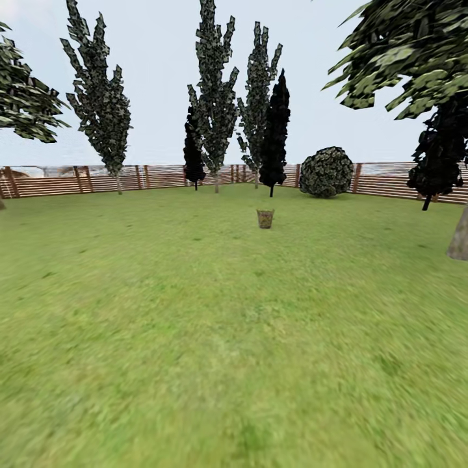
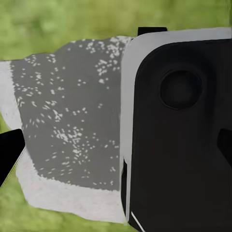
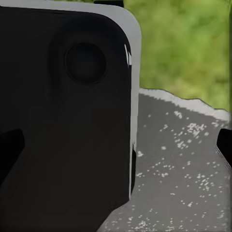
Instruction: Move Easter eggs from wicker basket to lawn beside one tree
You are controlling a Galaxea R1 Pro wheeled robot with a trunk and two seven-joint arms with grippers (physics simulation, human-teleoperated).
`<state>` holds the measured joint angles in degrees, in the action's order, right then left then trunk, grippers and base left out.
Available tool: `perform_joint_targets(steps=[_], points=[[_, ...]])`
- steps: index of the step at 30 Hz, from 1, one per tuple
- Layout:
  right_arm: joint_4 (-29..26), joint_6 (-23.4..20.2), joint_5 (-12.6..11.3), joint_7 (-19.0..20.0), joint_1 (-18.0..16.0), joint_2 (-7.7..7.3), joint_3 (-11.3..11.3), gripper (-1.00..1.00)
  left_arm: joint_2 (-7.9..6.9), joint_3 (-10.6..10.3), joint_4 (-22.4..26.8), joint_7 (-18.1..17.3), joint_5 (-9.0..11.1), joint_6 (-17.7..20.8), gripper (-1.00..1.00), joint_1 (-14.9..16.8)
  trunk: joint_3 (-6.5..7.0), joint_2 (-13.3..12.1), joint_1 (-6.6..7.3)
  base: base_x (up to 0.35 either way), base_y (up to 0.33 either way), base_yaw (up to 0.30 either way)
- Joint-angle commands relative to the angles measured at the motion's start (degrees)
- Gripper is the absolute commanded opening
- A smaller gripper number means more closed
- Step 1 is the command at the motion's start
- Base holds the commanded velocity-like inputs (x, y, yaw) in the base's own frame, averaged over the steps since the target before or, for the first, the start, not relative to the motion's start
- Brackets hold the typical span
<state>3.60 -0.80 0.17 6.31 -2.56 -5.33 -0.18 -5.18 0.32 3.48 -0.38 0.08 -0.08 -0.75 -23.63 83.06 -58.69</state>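
**Operator:** Wicker, brown and open-woven: that was the only task item identifiable. The wicker basket (image 1: 264,218) stood upright on the lawn (image 1: 195,338), well apart from the robot and short of the slatted fence (image 1: 78,181).

**Technician:** Position relative to the basket?

**Operator:** Beyond the basket stood the narrow dark cypress-like trees (image 1: 214,97) and, to its right, a round bush (image 1: 326,171). Further right of the basket, a thick grey-brown trunk (image 1: 459,234) rose under a flat-leaved canopy; that was judged the most suitable tree for the drop-off.

**Technician:** Egg condition?

**Operator:** Not determinable. At that range the basket appeared small and blurred, and its contents could not be resolved.

**Technician:** Gripper status?

**Operator:** Each wrist camera faced a black, grey-edged panel of the robot's own body (image 2: 179,130), with a speckled grey part of its base and grass beneath. Dark finger tips (image 2: 8,152) sat at the frame edges in the left wrist view, and likewise in the right (image 3: 9,147). Nothing lay between them. Their spread suggested parted jaws, but how far open could not be told with certainty.

**Technician:** Reason for that posture?

**Operator:** Judged a stowed travel posture: arms tucked against the body while the base closed on the basket. The task was at its beginning; no egg was yet handled.
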Motion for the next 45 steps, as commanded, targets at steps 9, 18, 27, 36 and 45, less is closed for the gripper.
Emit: perform_joint_targets(steps=[9,18,27,36,45], points=[[0.09,-0.07,0.01,0.19,-0.08,0.03,-0.08,1.00,0.00,0.03,0.12,0.00,0.01,-0.01,1.00,-0.04,-0.05,0.02,-0.04,0.341,0.000,0.000],[0.09,-0.07,0.02,0.19,-0.08,0.05,-0.08,1.00,0.00,0.03,0.12,-0.01,0.01,-0.01,1.00,-0.04,-0.05,0.02,-0.04,0.341,0.000,0.000],[0.09,-0.03,0.04,0.19,-0.08,0.00,0.10,1.00,0.00,0.05,0.12,0.01,0.01,-0.01,1.00,-0.04,-0.05,0.02,-0.04,0.309,0.000,0.000],[0.68,-0.18,0.07,0.23,-0.08,-0.17,0.34,1.00,0.00,0.03,0.12,0.03,0.01,-0.04,1.00,-0.04,-0.05,0.02,-0.04,0.032,0.000,0.000],[0.16,0.09,-0.29,0.19,-0.08,-0.06,-0.07,1.00,0.00,0.04,0.12,-0.04,0.01,-0.01,1.00,-0.04,-0.05,0.02,-0.04,0.278,0.000,0.000]])
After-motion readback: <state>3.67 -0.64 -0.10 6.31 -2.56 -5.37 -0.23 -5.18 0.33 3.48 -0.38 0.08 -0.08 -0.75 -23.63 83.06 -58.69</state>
